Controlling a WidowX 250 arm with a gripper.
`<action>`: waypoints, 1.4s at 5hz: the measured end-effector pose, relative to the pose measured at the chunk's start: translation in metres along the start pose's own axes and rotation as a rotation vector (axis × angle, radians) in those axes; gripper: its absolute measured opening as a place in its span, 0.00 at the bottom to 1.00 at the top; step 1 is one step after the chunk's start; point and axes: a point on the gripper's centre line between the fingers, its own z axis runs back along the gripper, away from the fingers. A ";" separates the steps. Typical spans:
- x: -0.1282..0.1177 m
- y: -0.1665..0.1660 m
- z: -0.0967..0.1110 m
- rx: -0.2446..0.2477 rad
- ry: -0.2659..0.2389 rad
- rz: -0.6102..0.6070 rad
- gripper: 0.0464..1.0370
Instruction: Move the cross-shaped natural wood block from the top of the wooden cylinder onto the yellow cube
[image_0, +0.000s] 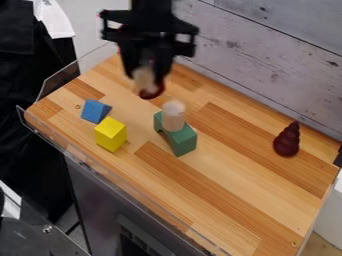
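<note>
The relation that matters here is between the tool (147, 80) and the green arch block (183, 142): in the camera view, the tool hangs above the tabletop (234, 180), up and slightly left of the block. It pinches a pale piece (151, 93) between its two sides; the piece is blurred, so its exact shape is hard to tell. Its long axis looks close to upright. Its lower end is apart from the pale cylinder (174, 117), which stands upright on the green arch block, at the end nearer the tool. The block's own length runs slantwise, from that end down and to the right. How high the held piece hangs over the tabletop cannot be told from this slant. Left of the block sits a yellow cube (111, 135), and beyond the cube, farther up and left, lies a blue wedge (95, 111). Well to the right of the block, near the wall (267, 70), a dark red ridged cone (287, 141) stands with its tip up.
</note>
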 end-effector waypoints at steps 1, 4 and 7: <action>-0.010 0.021 -0.008 0.015 0.037 -0.039 0.40; -0.002 0.043 -0.049 -0.023 0.090 -0.079 0.40; -0.013 0.037 -0.058 -0.038 0.132 -0.121 0.40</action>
